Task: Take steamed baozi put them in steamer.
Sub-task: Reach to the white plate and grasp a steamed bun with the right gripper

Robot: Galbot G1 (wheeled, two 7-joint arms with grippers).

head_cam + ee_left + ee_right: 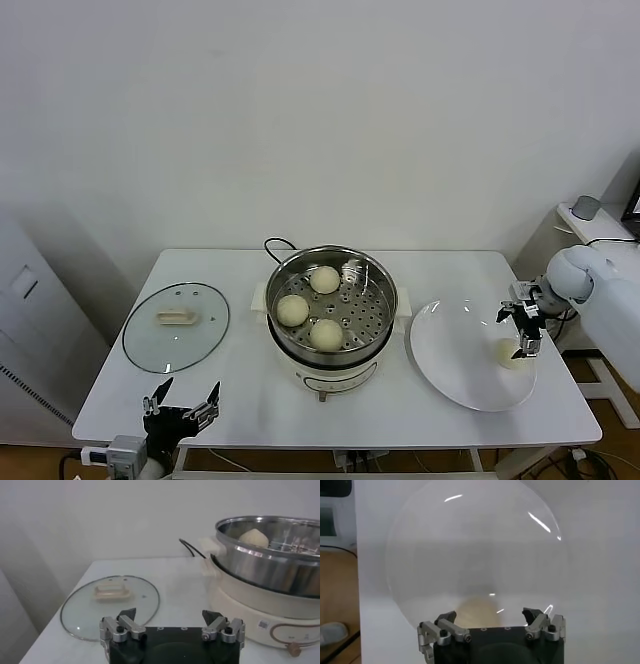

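Observation:
The shiny steamer (387, 300) stands mid-table on its white pot base, with three cream baozi inside (324, 279) (292, 310) (326, 334). One more baozi (510, 354) lies on the white plate (455, 345) at the right. My right gripper (522, 330) hangs open just above it. In the right wrist view that baozi (479, 611) lies below, between the spread fingers of the right gripper (490, 615). My left gripper (183, 397) waits open and empty at the table's front left edge. The left wrist view shows the left gripper (170, 616) facing the gap between the lid and the steamer.
A round glass lid (176, 325) with a beige handle lies flat at the left, also visible as the lid (110, 602) in the left wrist view. A black cord (280, 243) runs behind the pot. A white cabinet (575, 235) stands beyond the table's left end.

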